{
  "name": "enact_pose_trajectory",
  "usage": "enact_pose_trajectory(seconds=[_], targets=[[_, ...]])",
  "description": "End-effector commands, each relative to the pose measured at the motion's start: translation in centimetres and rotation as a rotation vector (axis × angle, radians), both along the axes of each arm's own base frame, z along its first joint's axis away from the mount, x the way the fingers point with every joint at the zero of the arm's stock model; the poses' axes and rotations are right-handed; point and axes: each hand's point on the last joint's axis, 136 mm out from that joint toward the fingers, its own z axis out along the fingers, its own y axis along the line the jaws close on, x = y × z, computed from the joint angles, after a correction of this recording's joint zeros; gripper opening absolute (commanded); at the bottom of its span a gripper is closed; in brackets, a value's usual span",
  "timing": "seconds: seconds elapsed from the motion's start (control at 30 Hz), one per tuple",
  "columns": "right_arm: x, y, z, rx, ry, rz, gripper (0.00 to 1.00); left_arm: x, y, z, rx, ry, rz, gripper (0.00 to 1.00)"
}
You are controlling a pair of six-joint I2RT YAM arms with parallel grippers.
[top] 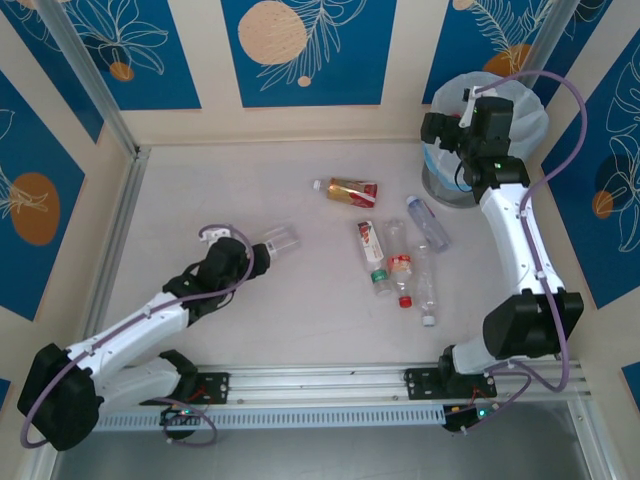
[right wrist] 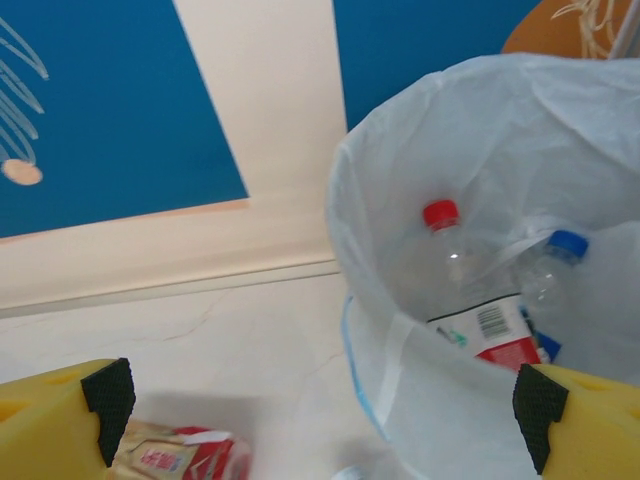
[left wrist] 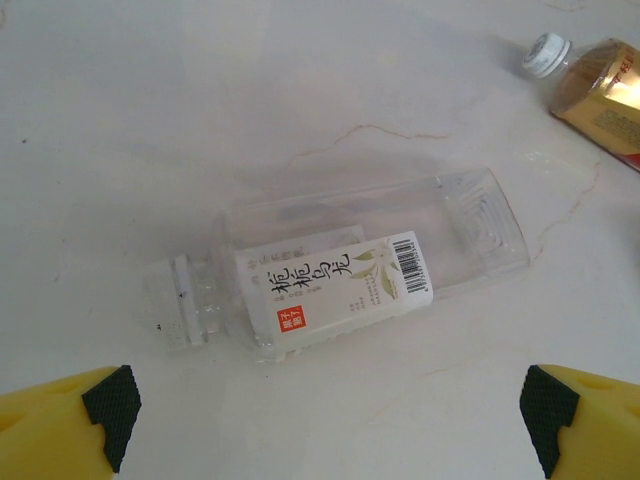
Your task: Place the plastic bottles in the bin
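Observation:
A clear square bottle with a white label (left wrist: pixel 340 275) lies on its side on the table, just ahead of my left gripper (left wrist: pixel 330 425). That gripper is open with nothing between its yellow fingers (left wrist: pixel 70 420). From above, the same bottle (top: pixel 281 239) lies at the tip of the left gripper (top: pixel 258 257). My right gripper (right wrist: pixel 325 415) is open and empty beside the rim of the bin (right wrist: pixel 400 330), whose bag holds a red-capped bottle (right wrist: pixel 445 240) and a blue-capped bottle (right wrist: pixel 555 265). In the top view the right gripper (top: pixel 440 132) hangs at the bin (top: pixel 520 105).
Several bottles lie loose mid-table: a gold and red one (top: pixel 347 190), a blue-capped clear one (top: pixel 428 222), a red and white one (top: pixel 370 243), and two clear ones (top: pixel 400 268) (top: pixel 427 290). Walls close in the table; a metal rail (top: pixel 320 378) runs along the near edge.

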Motion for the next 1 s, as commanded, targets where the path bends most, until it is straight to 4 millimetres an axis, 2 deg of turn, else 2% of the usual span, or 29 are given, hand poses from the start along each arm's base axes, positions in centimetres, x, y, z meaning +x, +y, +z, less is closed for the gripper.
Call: enact_pose_trajectory(seconds=[0.0,0.2,0.37,0.63,0.8,0.97], targets=[[-0.8,1.6,2.3,0.080,-0.085,0.057,1.00,0.1,-0.8,0.3,-0.049,0.035,-0.058,0.99],[-2.6,2.6,2.6,0.164,-0.081,0.091,1.00,0.9,-1.5,0.8,-0.062,0.040,-0.109,0.99],[-5.0,5.5,1.7,0.248,-0.067,0.169,1.00,1.9,-1.0,0.9,-0.030,0.075,-0.124,0.99],[-10.0,10.8,-3.4,0.306,0.060,0.369,0.99,3.8,0.9,0.4,0.102,0.169,-0.160,0.99],[-11.4,10.8,-6.7,0.309,0.142,0.352,0.98,5.0,1.0,-0.1,0.113,0.180,-0.165,0.99],[-11.8,10.3,-9.2,0.341,0.206,0.304,0.98,7.5,-0.1,-1.5,-0.010,0.202,-0.217,0.99]])
